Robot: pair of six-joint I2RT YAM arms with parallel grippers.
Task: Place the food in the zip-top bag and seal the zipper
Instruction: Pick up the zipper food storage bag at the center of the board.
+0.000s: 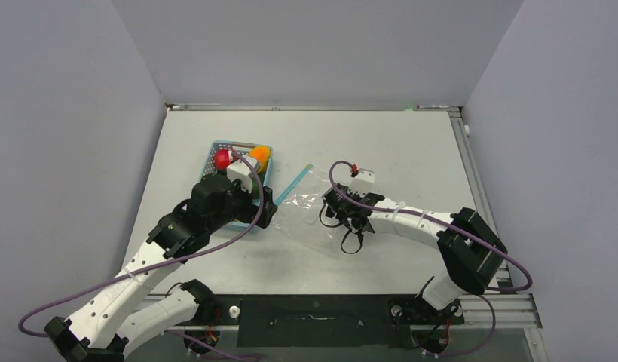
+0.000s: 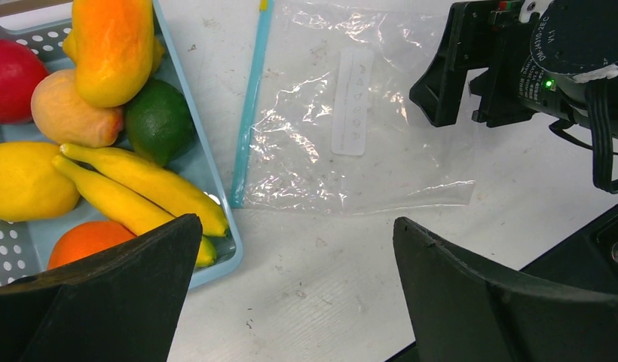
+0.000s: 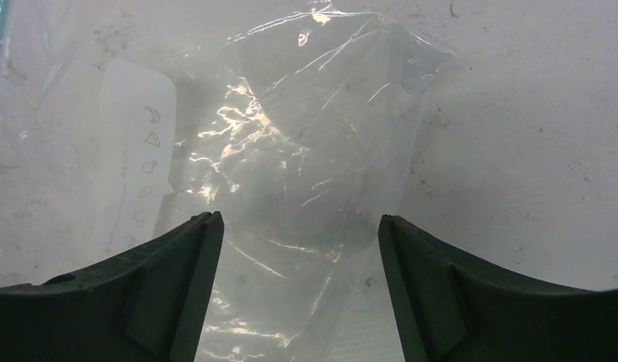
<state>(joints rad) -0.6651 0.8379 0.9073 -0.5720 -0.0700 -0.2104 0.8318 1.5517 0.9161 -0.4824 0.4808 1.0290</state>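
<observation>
Well out from the arm bases, the left end effector (image 1: pixel 265 216) hovers released, jaws wide, over the worktop (image 1: pixel 381 151) between basket (image 1: pixel 215 147) and zip-top bag (image 1: pixel 302 204). The right end effector (image 1: pixel 340 216) hangs over the bag's end away from the zipper (image 1: pixel 293 185), jaws apart, grasping nothing.

The bag lies flat and empty, zipper just beside the basket. Its film looks thin, crinkly, light and slippery. I judge it will slide unless pinched at one lip by the zipper.

Farther back, the food (image 1: pixel 242 157) sits in the basket. Only the left wrist view shows the bananas (image 2: pixel 140 188), lime (image 2: pixel 159 121) and lemon (image 2: pixel 27 181); overhead, the arm hides them.
</observation>
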